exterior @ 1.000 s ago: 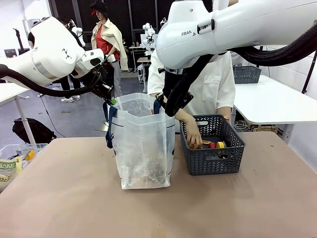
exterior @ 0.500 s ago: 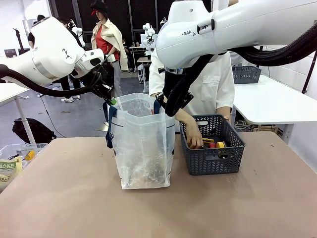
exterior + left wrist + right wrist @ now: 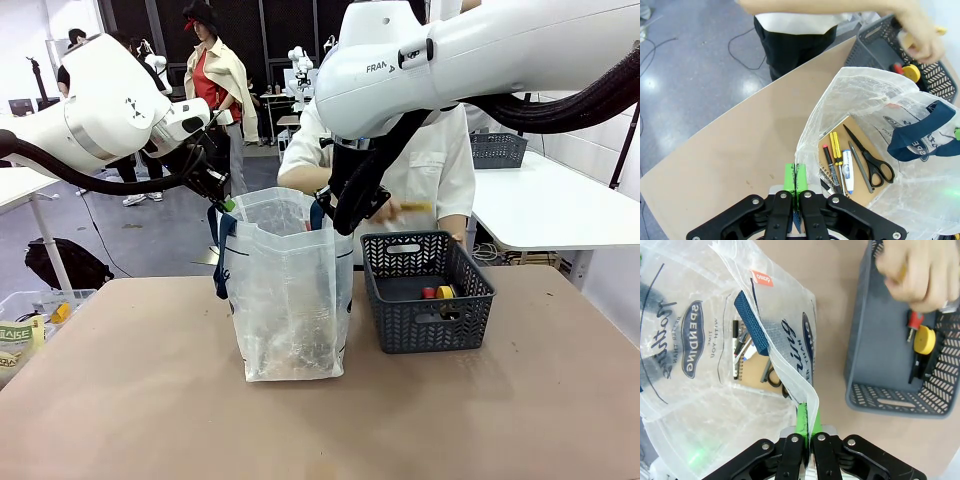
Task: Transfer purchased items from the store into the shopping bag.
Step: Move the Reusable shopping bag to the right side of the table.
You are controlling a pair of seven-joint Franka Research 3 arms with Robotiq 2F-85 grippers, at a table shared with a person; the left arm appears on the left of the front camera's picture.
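The shopping bag (image 3: 290,300) stands upright at the table's middle, its mouth held wide. My left gripper (image 3: 222,203) is shut on its left rim (image 3: 805,150). My right gripper (image 3: 326,212) is shut on its right rim (image 3: 805,385). In the bag lie a notebook (image 3: 860,165), scissors (image 3: 872,160) and pens. To the right stands the store, a dark grey basket (image 3: 430,320), with a red item (image 3: 914,320), a yellow round one (image 3: 925,339) and a dark one (image 3: 917,365) inside. The person's hand (image 3: 388,210) holds a yellow item (image 3: 414,207) above the basket.
A white table (image 3: 560,205) at the back right carries another grey basket (image 3: 497,150). A clear bin (image 3: 30,310) with packets sits off the table's left edge. Bare brown tabletop (image 3: 320,430) lies in front of the bag and basket.
The person's hand has risen out of the basket with a yellow item and is now above it, near the bag's rim. Both grippers and the bag have stayed put.
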